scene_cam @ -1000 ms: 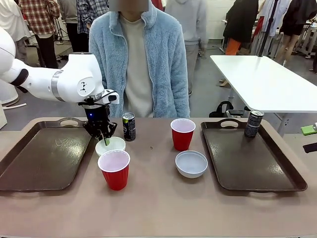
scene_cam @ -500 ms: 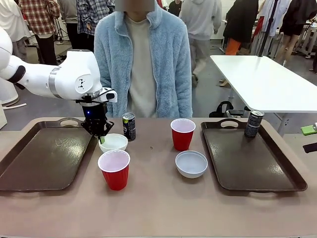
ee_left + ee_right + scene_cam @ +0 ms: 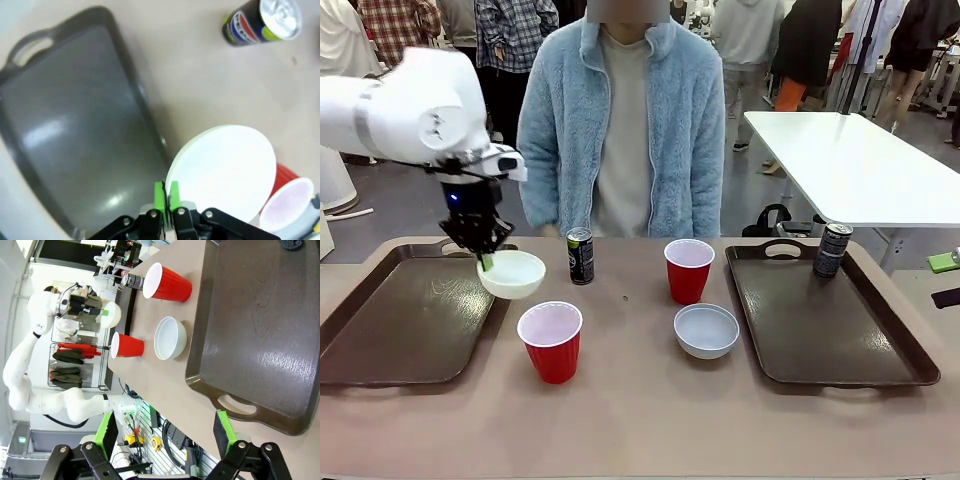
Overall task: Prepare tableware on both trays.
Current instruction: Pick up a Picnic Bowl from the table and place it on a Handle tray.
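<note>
My left gripper (image 3: 485,262) is shut on the rim of a small white bowl (image 3: 513,274) and holds it in the air over the right rim of the left tray (image 3: 400,325). In the left wrist view its green fingertips (image 3: 160,192) pinch the bowl (image 3: 225,167) beside the tray (image 3: 70,135). On the table stand a red cup (image 3: 550,342), a dark can (image 3: 580,256), a second red cup (image 3: 688,270) and a second bowl (image 3: 706,331). Another can (image 3: 832,250) stands on the right tray (image 3: 820,330). My right gripper (image 3: 165,432) hangs open off the near end of that tray (image 3: 260,325).
A person in a pale blue fleece (image 3: 620,120) stands at the far edge of the table, hands mostly out of sight. Behind on the right is a white table (image 3: 860,165). My right gripper's green fingertip shows at the far right edge.
The left gripper has lifted the bowl off the table and carried it up and left, from beside the can to the right rim of the left tray. Nothing else on the table moved.
</note>
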